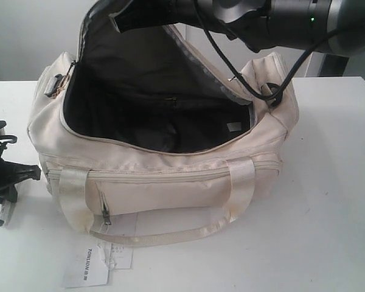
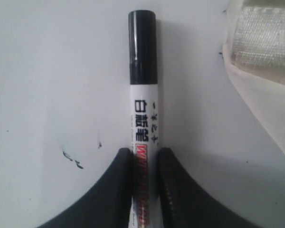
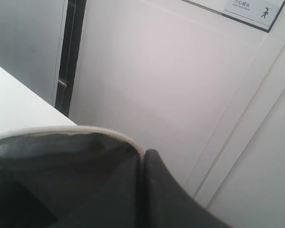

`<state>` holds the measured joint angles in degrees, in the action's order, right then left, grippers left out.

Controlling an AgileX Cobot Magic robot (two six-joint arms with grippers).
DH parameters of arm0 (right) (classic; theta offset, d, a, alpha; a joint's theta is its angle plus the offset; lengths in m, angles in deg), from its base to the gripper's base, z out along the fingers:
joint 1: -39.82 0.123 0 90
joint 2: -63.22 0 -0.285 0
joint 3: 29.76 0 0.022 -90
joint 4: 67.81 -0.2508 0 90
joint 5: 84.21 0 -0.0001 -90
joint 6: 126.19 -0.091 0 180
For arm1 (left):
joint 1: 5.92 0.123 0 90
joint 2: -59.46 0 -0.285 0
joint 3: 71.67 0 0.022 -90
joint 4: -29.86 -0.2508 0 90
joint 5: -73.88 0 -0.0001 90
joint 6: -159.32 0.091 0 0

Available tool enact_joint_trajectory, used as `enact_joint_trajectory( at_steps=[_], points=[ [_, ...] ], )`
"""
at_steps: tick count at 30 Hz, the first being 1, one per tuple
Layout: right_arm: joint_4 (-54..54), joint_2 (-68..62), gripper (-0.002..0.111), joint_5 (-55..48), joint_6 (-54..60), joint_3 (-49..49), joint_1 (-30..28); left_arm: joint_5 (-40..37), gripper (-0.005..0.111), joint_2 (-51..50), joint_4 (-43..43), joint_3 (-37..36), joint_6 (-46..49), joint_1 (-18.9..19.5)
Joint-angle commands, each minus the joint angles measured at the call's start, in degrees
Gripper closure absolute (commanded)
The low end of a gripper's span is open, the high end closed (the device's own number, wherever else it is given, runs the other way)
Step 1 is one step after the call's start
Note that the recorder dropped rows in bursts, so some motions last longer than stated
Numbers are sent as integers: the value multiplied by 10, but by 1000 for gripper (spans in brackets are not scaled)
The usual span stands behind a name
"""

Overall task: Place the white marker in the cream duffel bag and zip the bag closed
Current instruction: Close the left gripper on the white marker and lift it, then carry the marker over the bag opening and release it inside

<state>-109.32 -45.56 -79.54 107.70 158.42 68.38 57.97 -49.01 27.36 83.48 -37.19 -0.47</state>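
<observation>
The cream duffel bag [image 1: 170,188] stands in the middle of the table with its top unzipped and the black lining showing. At the top of the exterior view my right gripper [image 1: 118,20] holds the lid flap [image 3: 61,161] raised, shut on the flap's edge [image 3: 143,154]. The white marker [image 1: 2,214] lies on the table to the left of the bag, black cap pointing away from the fingers [image 2: 143,95]. My left gripper [image 2: 143,156] is down over it [image 1: 7,196], both black fingers pressed against the printed barrel. A corner of the bag [image 2: 261,61] shows beside the marker.
A white paper hangtag [image 1: 94,261] lies on the white table [image 1: 328,213] in front of the bag. The right arm and its cable cross above the bag's right end [image 1: 274,91]. Small ink marks [image 2: 71,159] dot the table near the marker.
</observation>
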Motion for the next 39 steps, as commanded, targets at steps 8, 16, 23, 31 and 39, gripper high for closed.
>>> enact_joint_trajectory(
  at_steps=[8,16,23,31,39],
  points=[
    [-3,12,108,17,-1,-2,-6,-18,107,115,-1,-11,-2,36],
    [-3,12,108,17,-1,-2,-6,74,107,193,-23,-72,1,39],
    [-3,12,108,17,-1,-2,-6,179,107,276,-26,-139,21,39],
    [-3,12,108,17,-1,-2,-6,308,107,358,-26,-196,32,33],
    [-3,12,108,17,-1,-2,-6,489,107,421,-64,-250,32,-18]
  ],
)
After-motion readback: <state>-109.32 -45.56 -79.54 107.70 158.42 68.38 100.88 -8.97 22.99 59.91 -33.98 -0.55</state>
